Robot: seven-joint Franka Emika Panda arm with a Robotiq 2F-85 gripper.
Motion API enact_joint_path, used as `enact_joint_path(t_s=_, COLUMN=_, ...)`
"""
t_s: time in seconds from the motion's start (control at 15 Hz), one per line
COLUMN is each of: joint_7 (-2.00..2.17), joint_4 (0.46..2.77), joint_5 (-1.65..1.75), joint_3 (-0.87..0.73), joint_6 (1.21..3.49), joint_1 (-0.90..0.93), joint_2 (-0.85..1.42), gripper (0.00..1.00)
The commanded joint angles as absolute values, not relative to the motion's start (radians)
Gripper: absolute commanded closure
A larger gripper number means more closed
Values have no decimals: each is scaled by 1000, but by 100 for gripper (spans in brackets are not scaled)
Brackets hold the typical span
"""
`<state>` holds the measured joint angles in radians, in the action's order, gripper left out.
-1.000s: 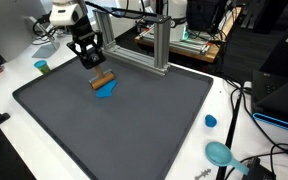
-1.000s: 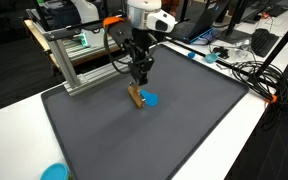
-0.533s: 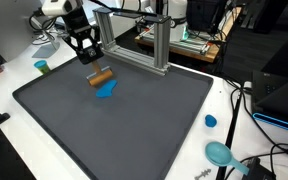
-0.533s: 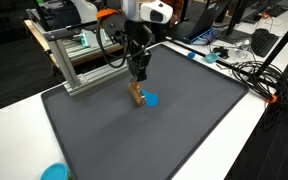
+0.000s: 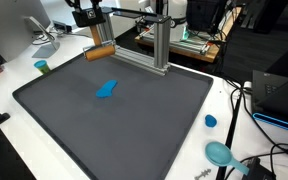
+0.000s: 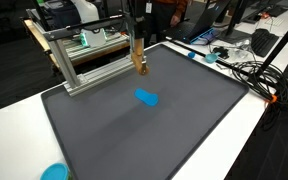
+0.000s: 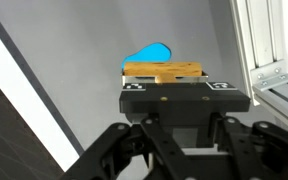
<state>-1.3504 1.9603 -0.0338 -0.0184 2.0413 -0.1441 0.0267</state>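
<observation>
Gripper [image 7: 164, 84] clamped tight on brown wooden roller [image 7: 164, 70], w/ roller hanging high above dark grey mat [image 5: 134, 125]. Blue flat piece [image 5: 106, 89] lies on mat, well apart. Pick-up looks done; roller not set down yet.

Bright, even overhead room light in both exterior views; shadows on the dark mat [image 5: 134, 120] are soft and faint. Frames coarse, slightly blurred. Wrist view: end effector [image 7: 166, 78] in soft focus, desk [image 7: 22, 85] edge glaring white.
</observation>
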Motion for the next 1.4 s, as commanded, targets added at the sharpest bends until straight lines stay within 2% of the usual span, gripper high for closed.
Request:
enact_joint_path(t_s=0.0, joint_7=-1151, joint_4=2010, joint_5=12, joint_3=-23, joint_6=1971, joint_1=-95, joint_2=-88, gripper=78)
enact_joint_path(t_s=0.07, joint_7=-1242, joint_4=1970, joint_5=-20, joint_3=-39, joint_6=1991, joint_1=-99, joint_2=-26, gripper=53)
enact_joint_path(t_s=0.4, joint_7=-1167, joint_4=1994, joint_5=-5, joint_3=-39, joint_6=1976, joint_1=-78, joint_2=-65, gripper=53)
enact_joint_path(t_s=0.47, joint_7=-1121, joint_4=1992, joint_5=-26, joint_3=-41, joint_6=1959, joint_1=-80, joint_2=-54, gripper=78)
enact_joint_path(t_s=1.0, joint_7=-772, joint_4=2163, joint_5=-82, joint_3=-102, joint_6=2046, joint_1=-111, joint_2=-134, gripper=78)
enact_joint_path(t_s=1.33, joint_7=-600, joint_4=2333, joint_5=-132, joint_3=-109, joint_6=2163, joint_1=-93, joint_2=-268, gripper=78)
